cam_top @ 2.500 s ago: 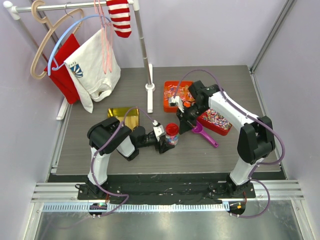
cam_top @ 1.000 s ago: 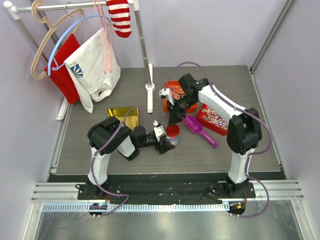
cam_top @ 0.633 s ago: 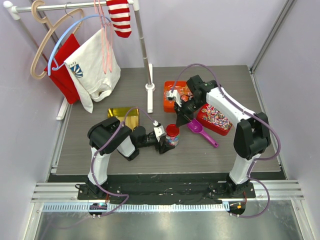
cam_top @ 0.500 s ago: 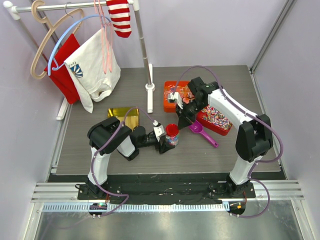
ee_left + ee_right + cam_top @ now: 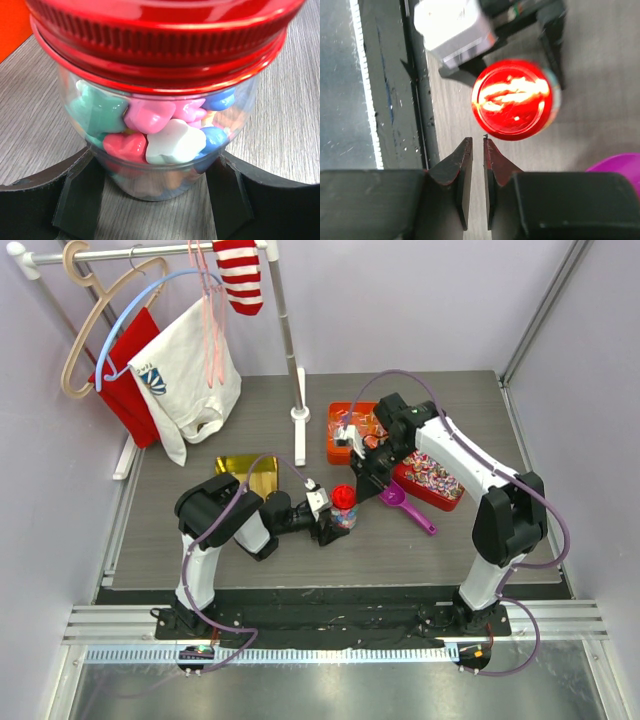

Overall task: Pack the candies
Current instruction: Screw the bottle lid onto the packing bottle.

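Hovering right gripper [image 5: 477, 145], fingers nearly closed, empty, above red lid [image 5: 512, 99] | left gripper [image 5: 155, 200] clamps jar [image 5: 239, 111] of candies [image 5: 150, 117] on table [image 5: 285, 130] | risk: off-centre descent could knock lid askew; jar may tip

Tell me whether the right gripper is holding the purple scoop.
No, the right gripper is nearly shut on nothing, and the purple scoop lies apart on the table.

Pink, green, blue and white candies [image 5: 150, 116] in a clear jar [image 5: 150, 186], red lid [image 5: 160, 45].
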{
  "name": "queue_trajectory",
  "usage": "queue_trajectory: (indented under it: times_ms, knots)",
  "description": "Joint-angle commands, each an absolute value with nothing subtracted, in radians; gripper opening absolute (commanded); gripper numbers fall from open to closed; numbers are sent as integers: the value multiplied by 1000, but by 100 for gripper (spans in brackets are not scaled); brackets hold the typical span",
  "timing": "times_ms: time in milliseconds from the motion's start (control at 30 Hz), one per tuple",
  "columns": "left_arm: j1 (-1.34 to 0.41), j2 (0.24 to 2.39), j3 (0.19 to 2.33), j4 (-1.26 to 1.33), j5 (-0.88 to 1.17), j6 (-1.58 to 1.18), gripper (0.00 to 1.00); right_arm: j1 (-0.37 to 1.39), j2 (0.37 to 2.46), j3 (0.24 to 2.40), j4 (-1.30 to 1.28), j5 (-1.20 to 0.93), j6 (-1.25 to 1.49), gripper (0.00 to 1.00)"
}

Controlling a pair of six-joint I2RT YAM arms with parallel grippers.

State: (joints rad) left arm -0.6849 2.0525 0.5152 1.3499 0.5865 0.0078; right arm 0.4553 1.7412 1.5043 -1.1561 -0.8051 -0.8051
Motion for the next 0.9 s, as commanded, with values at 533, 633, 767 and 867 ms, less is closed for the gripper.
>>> queue_trajectory:
  times_ms: [533,633,767,867]
  knots:
    - [-675,2068,523,1542,557,5,35,546,1921,1741,-1028,-887,-690,38]
    - [-675,2068,525,1542,557,5,35,546,1924,1729,-1048,-874,-710,32]
    - [-675,2069,525,1542,557,5,35,546,1914,1701,-1069,-858,-736,24]
    - [-673,2068,523,1542,557,5,35,541,1899,1677,-1075,-844,-750,22]
